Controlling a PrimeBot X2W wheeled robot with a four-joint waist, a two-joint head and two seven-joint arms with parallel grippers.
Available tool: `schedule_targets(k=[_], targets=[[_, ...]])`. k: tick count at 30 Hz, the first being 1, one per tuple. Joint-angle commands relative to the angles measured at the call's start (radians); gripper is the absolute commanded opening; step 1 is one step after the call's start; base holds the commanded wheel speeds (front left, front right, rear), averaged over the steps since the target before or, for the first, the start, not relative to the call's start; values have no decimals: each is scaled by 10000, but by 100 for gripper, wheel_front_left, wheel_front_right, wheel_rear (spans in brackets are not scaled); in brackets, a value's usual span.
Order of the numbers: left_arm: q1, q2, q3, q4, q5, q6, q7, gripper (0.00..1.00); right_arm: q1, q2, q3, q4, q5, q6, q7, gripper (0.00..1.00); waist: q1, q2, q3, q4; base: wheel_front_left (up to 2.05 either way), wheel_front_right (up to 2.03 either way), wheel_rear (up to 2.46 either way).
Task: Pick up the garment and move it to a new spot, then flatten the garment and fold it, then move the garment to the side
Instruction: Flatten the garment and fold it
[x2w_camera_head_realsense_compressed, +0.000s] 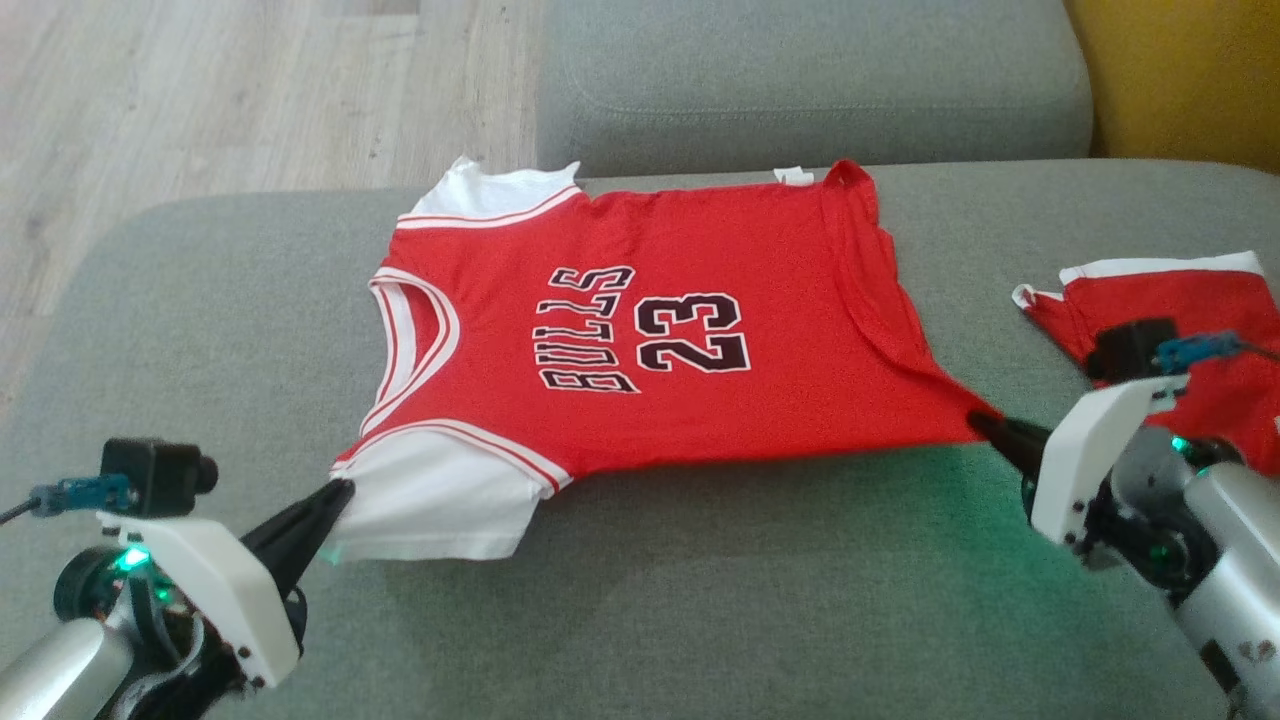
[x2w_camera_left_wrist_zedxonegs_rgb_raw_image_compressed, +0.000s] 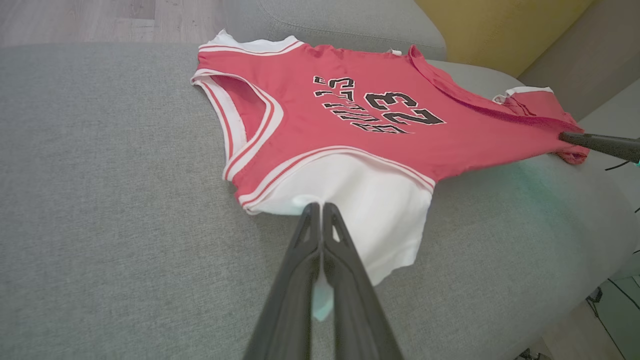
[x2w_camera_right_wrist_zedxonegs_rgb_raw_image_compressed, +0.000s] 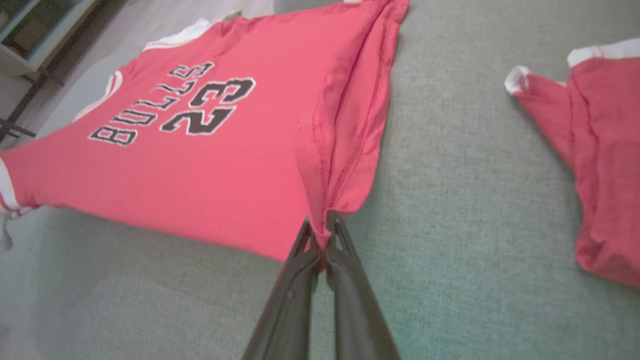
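Holding garment (x2w_camera_head_realsense_compressed: 640, 370) at two corners, both grips closed on cloth.

- left gripper (x2w_camera_head_realsense_compressed: 340, 490): fingers pinched together on the near corner of the white sleeve panel. Left wrist view shows white fabric caught between the two dark fingers, no gap at the tips.
- right gripper (x2w_camera_head_realsense_compressed: 985, 425): fingers pinched together on the near hem corner, red fabric. That corner is drawn out into a point at the tips. Right wrist view shows the hem bunched into a ridge running away from the fingers.

Garment sits spread on the grey seat cushion (x2w_camera_head_realsense_compressed: 200, 330), roughly mid-frame in head view, print side up. Neck opening faces robot's left, hem faces robot's right. "BULLS" and "23" read sideways, dark on red. Near edge runs fairly straight between the two grippers, with a shadow under it on the cushion; can't tell whether it's clear of the fabric. Far edge lies close to the back cushion (x2w_camera_head_realsense_compressed: 800, 70), with the white tag (x2w_camera_head_realsense_compressed: 795, 176) showing there. Far white sleeve lies at the far-left corner.

Second red cloth (x2w_camera_head_realsense_compressed: 1180, 300) with white edging lies on the same cushion to robot's right, well apart from the garment, partly behind the right wrist in head view.

Wood floor (x2w_camera_head_realsense_compressed: 200, 90) beyond the cushion at far left.
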Motion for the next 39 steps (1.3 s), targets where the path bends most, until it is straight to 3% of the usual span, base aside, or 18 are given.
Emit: schedule_targets(k=[1, 16, 27, 39], targets=[[-706, 462, 650, -311, 83, 96, -83, 0, -285, -131, -326, -440, -44, 67, 51, 0, 0, 0, 145, -8, 0, 0, 0], [-3054, -266, 316, 1206, 539, -101, 889, 0, -1086, 1175, -1713, -556, -1452, 67, 806, 0, 0, 0, 1072, -84, 0, 0, 0], [-5582, -1082, -458, 3793, 1472, -627, 1830, 0, -2664, 2206, -2454, 692, -3026, 67, 847, 0, 0, 0, 2140, -289, 0, 0, 0], [-7094, -1936, -1068, 5921, 2108, -944, 1691, 0, -3662, 2685, -2364, 1640, -3690, 67, 348, 0, 0, 0, 2967, -349, 0, 0, 0]])
